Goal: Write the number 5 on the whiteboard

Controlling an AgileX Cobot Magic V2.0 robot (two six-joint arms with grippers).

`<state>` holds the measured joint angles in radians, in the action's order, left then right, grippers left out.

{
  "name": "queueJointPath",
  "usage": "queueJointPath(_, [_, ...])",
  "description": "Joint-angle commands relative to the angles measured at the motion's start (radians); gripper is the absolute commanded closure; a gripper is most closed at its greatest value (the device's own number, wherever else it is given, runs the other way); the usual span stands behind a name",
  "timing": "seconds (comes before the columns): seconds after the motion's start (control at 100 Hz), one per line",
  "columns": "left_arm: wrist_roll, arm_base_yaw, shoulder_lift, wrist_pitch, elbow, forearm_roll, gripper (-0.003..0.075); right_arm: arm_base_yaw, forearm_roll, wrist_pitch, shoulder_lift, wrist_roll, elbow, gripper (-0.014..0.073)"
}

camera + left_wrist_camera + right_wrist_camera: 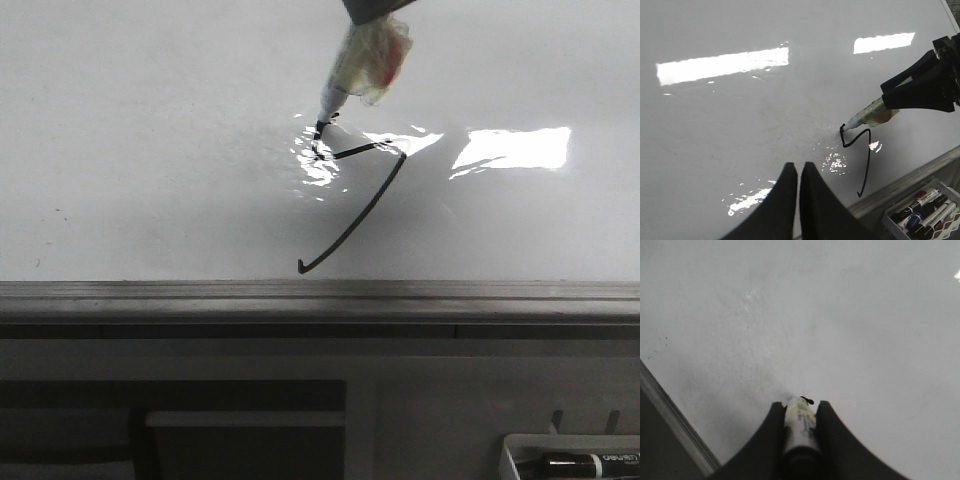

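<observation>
A tray [520, 455] of markers sits nearest the camera, below the grey rail [320, 295]. Above it, the whiteboard [150, 130] carries an unfinished number 5 [365, 205], a thin black line near its lower middle. The right end effector [800, 415] clamps a marker [345, 80] whose tip touches the figure's top. The left end effector [798, 172] hovers over the board, fingers pressed together, holding nothing.

left gripper [798, 172]: fingers closed, empty | right gripper [801, 410]: fingers clamped on marker [800, 421]
</observation>
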<state>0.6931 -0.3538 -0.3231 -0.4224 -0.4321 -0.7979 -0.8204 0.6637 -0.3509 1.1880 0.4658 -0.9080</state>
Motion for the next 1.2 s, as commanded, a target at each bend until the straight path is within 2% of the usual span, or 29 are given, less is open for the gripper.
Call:
queueJointPath(0.0, [-0.010,0.001,-0.008,0.060,-0.027,-0.032,0.0741,0.007,0.029,0.029,-0.004,0.015,-0.032,0.0634])
queueJointPath(0.17, [-0.010,0.001,-0.008,0.060,-0.027,-0.032,0.0741,0.007,0.046,-0.026,-0.002,0.036,-0.032,0.0634])
queueJointPath(0.37, [-0.010,0.001,-0.008,0.060,-0.027,-0.032,0.0741,0.007,0.215,-0.141,-0.011,0.247,-0.032,0.0634])
queueJointPath(0.6, [-0.010,0.001,-0.008,0.060,-0.027,-0.032,0.0741,0.007,0.218,-0.291,-0.039,0.251,-0.032,0.0634])
queueJointPath(0.79, [-0.010,0.001,-0.008,0.060,-0.027,-0.032,0.0741,0.007,0.218,-0.333,-0.061,0.255,-0.032,0.0634])
queueJointPath(0.92, [-0.010,0.001,-0.008,0.060,-0.027,-0.032,0.0741,0.007,0.220,-0.318,-0.061,0.257,-0.032,0.0634])
queueJointPath(1.04, [-0.010,0.001,-0.008,0.060,-0.027,-0.032,0.0741,0.002,0.214,-0.244,-0.095,0.257,-0.038,0.0634])
queueJointPath(1.19, [-0.010,0.001,-0.008,0.067,-0.028,-0.032,0.0740,-0.064,0.197,-0.187,-0.183,0.257,-0.074,0.0634])
